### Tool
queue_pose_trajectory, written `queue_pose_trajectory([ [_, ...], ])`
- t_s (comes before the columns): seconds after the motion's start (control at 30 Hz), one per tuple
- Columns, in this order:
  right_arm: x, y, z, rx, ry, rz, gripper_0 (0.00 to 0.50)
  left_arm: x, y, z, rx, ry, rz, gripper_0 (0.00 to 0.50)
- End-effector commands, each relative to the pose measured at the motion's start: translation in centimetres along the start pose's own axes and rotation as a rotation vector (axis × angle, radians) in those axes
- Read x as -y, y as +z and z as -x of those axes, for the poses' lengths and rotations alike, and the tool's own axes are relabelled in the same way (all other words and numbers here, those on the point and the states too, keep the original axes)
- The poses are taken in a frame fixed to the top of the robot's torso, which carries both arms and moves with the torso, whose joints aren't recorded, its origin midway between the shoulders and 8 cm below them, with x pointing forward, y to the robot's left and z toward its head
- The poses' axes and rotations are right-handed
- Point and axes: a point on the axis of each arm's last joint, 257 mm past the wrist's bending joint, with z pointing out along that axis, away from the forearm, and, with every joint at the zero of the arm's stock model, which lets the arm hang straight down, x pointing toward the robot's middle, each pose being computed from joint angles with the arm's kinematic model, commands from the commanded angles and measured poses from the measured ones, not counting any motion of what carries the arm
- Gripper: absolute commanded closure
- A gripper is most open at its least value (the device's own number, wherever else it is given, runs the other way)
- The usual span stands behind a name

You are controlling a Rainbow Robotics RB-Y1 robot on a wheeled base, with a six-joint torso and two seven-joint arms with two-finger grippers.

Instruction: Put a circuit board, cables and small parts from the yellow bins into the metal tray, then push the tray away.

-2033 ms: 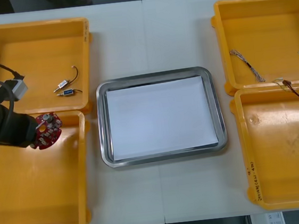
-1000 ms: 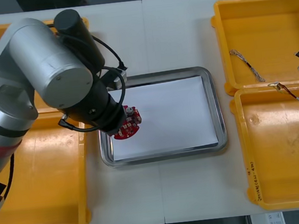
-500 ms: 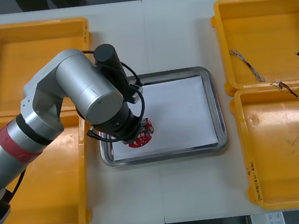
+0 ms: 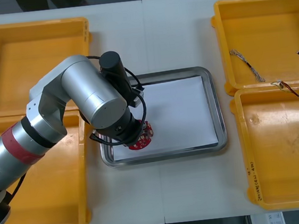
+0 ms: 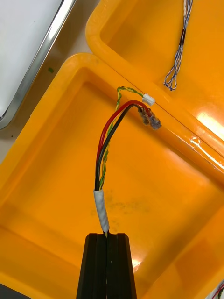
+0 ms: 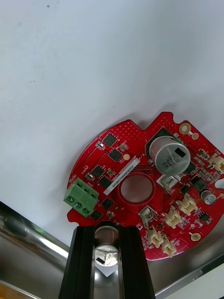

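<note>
low down, the left gripper (image 6: pixel 106 231) pinched the circuit board (image 6: pixel 140 184) over the tray (image 4: pixel 219 110); the right gripper (image 5: pixel 106 237) clamped a cable (image 5: pixel 108 140) above a bin (image 5: pixel 46 163).

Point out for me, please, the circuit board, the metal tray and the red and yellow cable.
circuit board (image 6: pixel 140 140), left wrist view, red face above its centre hole.
metal tray (image 4: pixel 217 110), front view, right rim.
red and yellow cable (image 5: pixel 101 205), right wrist view, white wrap round its wires.
</note>
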Motion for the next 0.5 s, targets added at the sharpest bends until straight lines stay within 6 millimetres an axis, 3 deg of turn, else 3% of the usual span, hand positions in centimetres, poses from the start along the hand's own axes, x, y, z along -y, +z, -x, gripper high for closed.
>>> queue_pose_trajectory([
  [0.03,0.81,-0.59,0.37,-0.009,-0.058,-0.034,0.5,0.12,-0.66,1.41,0.04,-0.041,0.026,0.495],
  [0.1,0.73,-0.59,0.37,-0.008,-0.059,-0.031,0.5,0.02,-0.6,1.33,0.039,-0.041,0.028,0.492],
  [0.13,0.7,-0.59,0.38,-0.008,-0.059,-0.03,0.5,-0.04,-0.6,1.25,0.036,-0.043,0.029,0.444],
  [0.2,0.64,-0.61,0.45,-0.006,-0.061,-0.027,0.5,-0.21,-0.57,1.18,0.034,-0.049,0.031,0.227],
  [0.37,0.55,-0.59,0.4,-0.007,-0.061,-0.024,0.5,-0.62,-0.6,1.02,0.031,-0.054,0.039,0.012],
  [0.5,0.51,-0.59,0.4,-0.007,-0.062,-0.023,0.5,-0.83,-0.7,0.99,0.028,-0.061,0.043,0.0],
])
